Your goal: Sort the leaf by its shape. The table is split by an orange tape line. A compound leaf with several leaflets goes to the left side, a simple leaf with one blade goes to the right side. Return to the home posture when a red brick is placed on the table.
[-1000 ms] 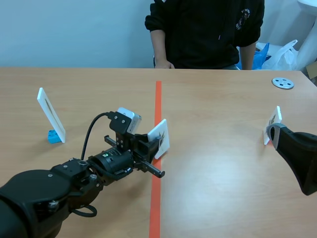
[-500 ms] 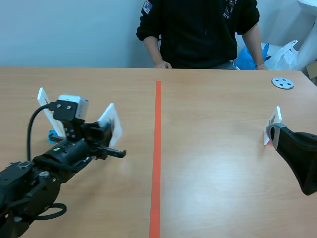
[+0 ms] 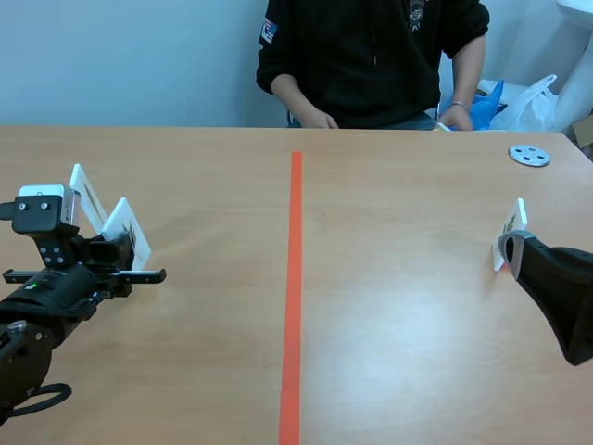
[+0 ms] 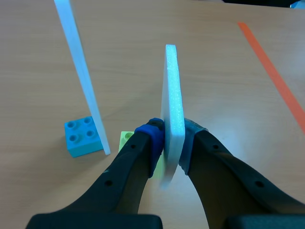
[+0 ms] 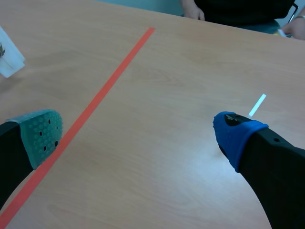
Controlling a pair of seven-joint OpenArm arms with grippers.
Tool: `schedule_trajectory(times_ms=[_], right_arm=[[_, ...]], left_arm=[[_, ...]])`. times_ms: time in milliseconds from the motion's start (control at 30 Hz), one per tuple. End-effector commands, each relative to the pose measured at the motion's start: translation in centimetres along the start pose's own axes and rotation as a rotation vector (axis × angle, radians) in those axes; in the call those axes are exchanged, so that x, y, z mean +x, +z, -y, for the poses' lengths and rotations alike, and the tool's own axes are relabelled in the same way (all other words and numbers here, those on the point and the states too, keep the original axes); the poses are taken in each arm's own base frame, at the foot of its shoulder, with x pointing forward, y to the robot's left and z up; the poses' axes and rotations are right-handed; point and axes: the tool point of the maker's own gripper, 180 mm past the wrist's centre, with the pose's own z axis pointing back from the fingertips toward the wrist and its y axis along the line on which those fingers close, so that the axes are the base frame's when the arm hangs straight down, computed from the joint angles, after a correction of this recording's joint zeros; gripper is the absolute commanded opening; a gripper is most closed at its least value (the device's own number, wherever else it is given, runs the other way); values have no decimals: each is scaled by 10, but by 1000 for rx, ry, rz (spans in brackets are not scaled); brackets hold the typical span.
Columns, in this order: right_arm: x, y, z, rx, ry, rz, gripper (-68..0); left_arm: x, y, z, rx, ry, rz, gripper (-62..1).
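Pale blue-grey wall [image 3: 130, 56] from 10 to 12 o'clock, light wood-grain table [image 3: 408, 306] below it, soft glare on its surface toward 5 o'clock, white and blue plastic bags [image 3: 523, 102] behind it at 2 o'clock, person in black top [image 3: 371, 56] at 12 o'clock

White card [image 4: 172, 109], blue brick [image 4: 81, 137], lime-green brick [image 4: 126, 139], orange tape [image 3: 294, 278], tan woodgrain bench [image 3: 408, 306], person's top [image 3: 371, 56] is black.

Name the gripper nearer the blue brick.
Left. The left gripper, shut on a white card, is just beside the blue brick; the right gripper is far across the orange tape line.
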Motion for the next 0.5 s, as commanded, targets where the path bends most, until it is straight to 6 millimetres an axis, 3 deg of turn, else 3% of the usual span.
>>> schedule_trajectory(times_ms=[0, 467], right_arm=[[11, -1, 3, -2, 2, 38, 4], [12, -1, 3, -2, -14, 47, 4]], left_arm=[[6, -2, -5, 15, -8, 28, -554], [-12, -1, -21, 61, -6, 45, -551]])
